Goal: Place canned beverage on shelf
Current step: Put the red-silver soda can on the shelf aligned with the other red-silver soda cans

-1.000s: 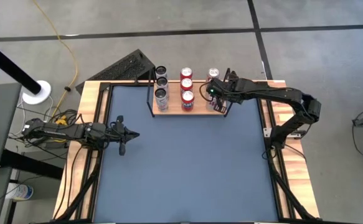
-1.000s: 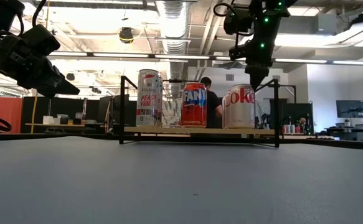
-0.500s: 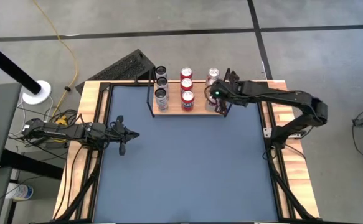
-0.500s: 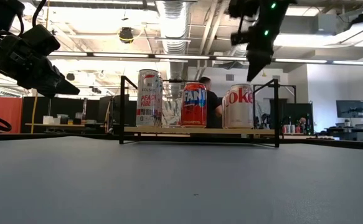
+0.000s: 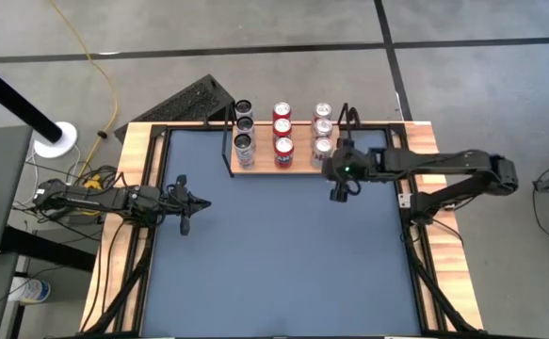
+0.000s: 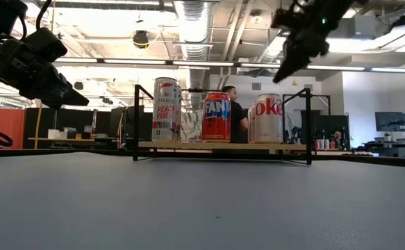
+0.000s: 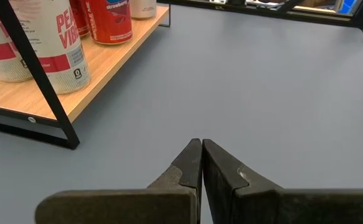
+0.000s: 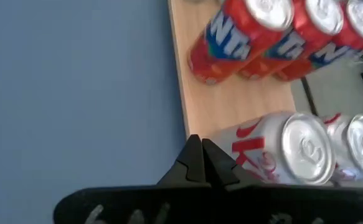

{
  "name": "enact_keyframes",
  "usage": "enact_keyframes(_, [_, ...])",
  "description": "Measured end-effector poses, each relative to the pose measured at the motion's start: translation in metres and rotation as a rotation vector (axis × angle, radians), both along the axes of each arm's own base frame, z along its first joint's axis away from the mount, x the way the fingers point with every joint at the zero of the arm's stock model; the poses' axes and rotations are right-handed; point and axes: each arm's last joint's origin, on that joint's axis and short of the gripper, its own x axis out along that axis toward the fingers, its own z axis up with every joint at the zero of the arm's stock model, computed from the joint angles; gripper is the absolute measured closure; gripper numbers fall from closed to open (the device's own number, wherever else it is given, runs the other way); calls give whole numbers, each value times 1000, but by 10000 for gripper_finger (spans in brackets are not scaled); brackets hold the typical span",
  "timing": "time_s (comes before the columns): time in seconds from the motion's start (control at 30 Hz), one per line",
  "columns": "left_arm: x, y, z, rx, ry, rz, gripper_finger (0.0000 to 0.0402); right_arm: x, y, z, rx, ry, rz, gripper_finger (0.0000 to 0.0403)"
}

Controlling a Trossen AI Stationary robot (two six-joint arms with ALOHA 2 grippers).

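Cans fill the shelf (image 5: 283, 166) at the table's far edge, nine glossy aluminium cylinders on pale wood in a thin black wire frame. My right gripper (image 5: 337, 193) hangs empty, fingers pressed together, beside the white cola can (image 5: 323, 147); a careless swing could topple it. Left gripper (image 5: 184, 226), closed, waits near the left edge.

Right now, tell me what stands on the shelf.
The shelf holds nine upright cans: three white cans, three red Fanta cans, three silver Coke cans. In the low view, front cans hide those behind.
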Motion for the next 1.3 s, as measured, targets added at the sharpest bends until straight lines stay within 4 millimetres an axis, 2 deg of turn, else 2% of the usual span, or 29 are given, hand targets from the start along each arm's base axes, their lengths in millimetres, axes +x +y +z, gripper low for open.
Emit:
enact_keyframes(0.17, [0, 0, 0, 0, 0, 0, 401, 12, 0, -13, -34, 31, -13, 403])
enact_keyframes(0.5, [0, 0, 0, 0, 0, 0, 401, 30, -16, -29, -114, 52, -84, 403])
enact_keyframes(0.7, [0, 0, 0, 0, 0, 0, 401, 31, -24, -34, -143, 78, -141, 403])
enact_keyframes(1.3, [0, 0, 0, 0, 0, 0, 401, 28, -27, -39, -172, 135, -203, 403])
